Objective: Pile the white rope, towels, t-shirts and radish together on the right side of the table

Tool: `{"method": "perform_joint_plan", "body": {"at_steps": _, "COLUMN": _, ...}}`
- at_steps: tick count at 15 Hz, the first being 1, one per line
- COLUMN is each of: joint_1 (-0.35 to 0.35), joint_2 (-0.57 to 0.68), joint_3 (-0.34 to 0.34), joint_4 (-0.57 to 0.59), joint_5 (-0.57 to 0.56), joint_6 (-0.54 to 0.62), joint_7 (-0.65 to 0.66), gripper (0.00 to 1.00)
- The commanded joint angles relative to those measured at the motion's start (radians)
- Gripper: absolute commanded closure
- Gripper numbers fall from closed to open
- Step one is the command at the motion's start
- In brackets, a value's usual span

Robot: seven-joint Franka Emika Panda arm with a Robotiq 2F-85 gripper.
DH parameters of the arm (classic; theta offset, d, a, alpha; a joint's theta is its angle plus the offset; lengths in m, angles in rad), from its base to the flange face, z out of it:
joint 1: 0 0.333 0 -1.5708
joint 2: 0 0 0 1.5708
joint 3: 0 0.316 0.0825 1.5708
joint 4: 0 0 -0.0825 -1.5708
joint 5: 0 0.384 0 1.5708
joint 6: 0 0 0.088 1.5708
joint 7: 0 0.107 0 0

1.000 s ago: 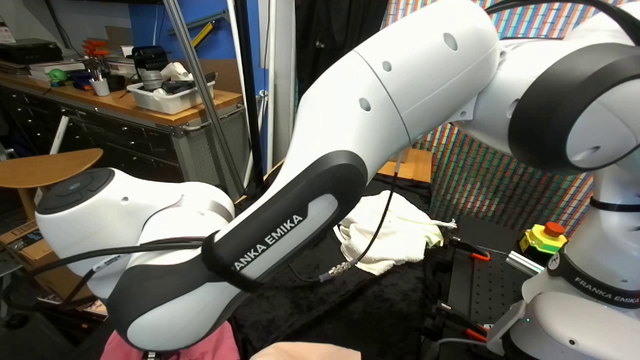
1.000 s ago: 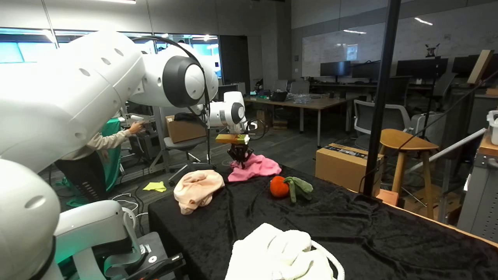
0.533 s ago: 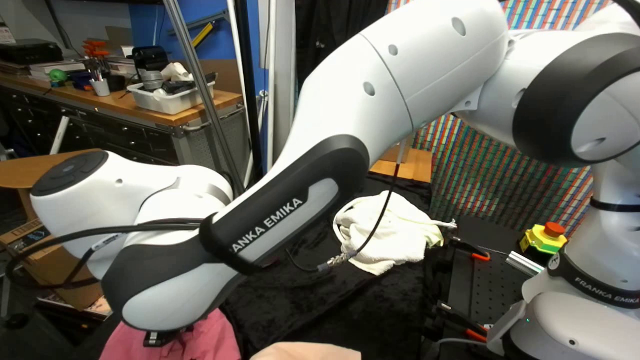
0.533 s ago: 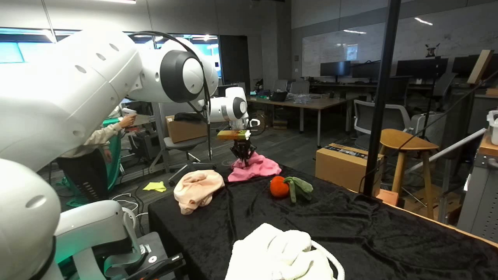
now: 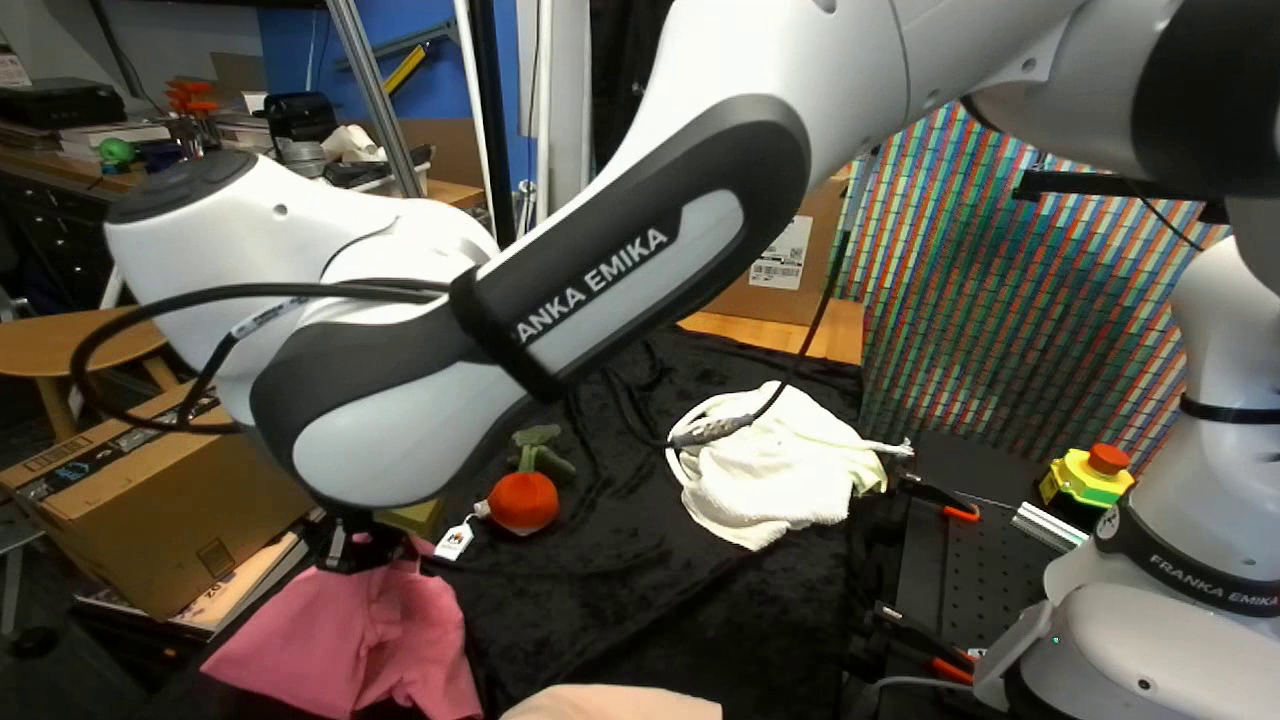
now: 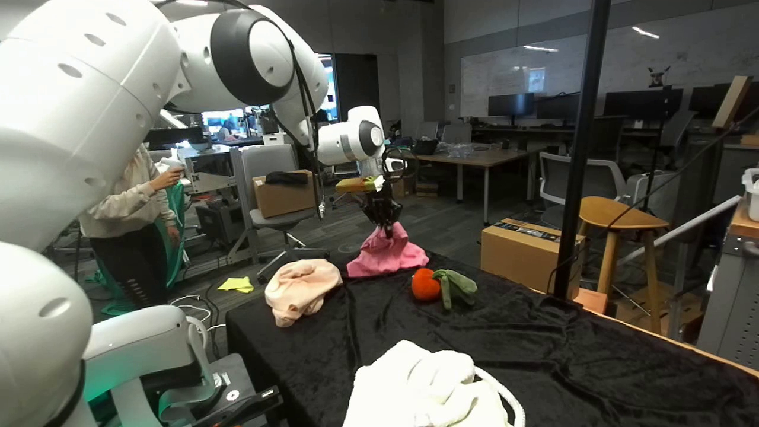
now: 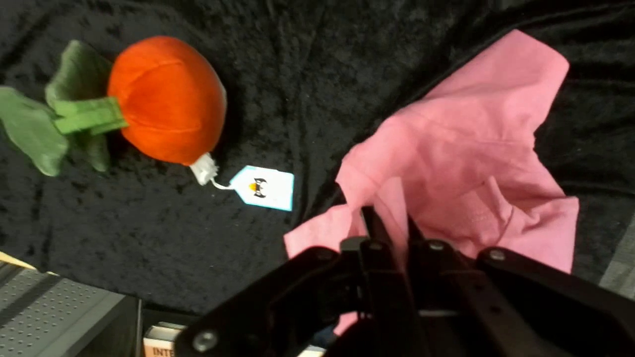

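My gripper [image 7: 389, 218] is shut on a fold of the pink t-shirt [image 7: 446, 144]. In both exterior views the pink shirt [image 5: 350, 640] [image 6: 385, 258] is pulled up into a peak under the gripper [image 6: 388, 230], its lower part still on the table. The orange toy radish [image 7: 168, 99] with green leaves lies beside it; it also shows in both exterior views [image 5: 523, 502] [image 6: 426, 284]. A peach cloth [image 6: 302, 287] lies near the table edge. A white towel [image 5: 770, 480] [image 6: 403, 391] lies bunched, with the white rope [image 6: 511, 403] along its side.
A black velvet cloth [image 6: 533, 338] covers the table. A black pole [image 6: 578, 160] stands at the table edge, with a cardboard box [image 6: 522, 255] and a wooden stool [image 6: 619, 216] beyond it. A red stop button [image 5: 1107, 459] stands by the robot base. A person [image 6: 127, 207] stands behind the arm.
The gripper and arm have risen, pulling the middle of the pink shirt up from the table. The radish has come into sight from behind the arm in an exterior view.
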Motion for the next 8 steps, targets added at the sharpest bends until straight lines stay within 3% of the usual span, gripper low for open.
{"method": "perform_joint_plan", "body": {"at_steps": 1, "joint_1": 0.004, "joint_2": -0.191, "joint_3": -0.047, "joint_4": -0.243, "joint_5": -0.021, "joint_6": 0.049, "joint_7": 0.101, "gripper": 0.90}}
{"method": "perform_joint_plan", "body": {"at_steps": 2, "joint_1": -0.027, "joint_2": -0.230, "joint_3": -0.021, "joint_4": -0.282, "joint_5": -0.045, "joint_6": 0.045, "joint_7": 0.138, "gripper": 0.90}}
{"method": "perform_joint_plan", "body": {"at_steps": 8, "joint_1": -0.135, "joint_2": -0.483, "joint_3": -0.018, "joint_4": -0.561, "joint_5": -0.091, "joint_6": 0.080, "joint_7": 0.307, "gripper": 0.90}}
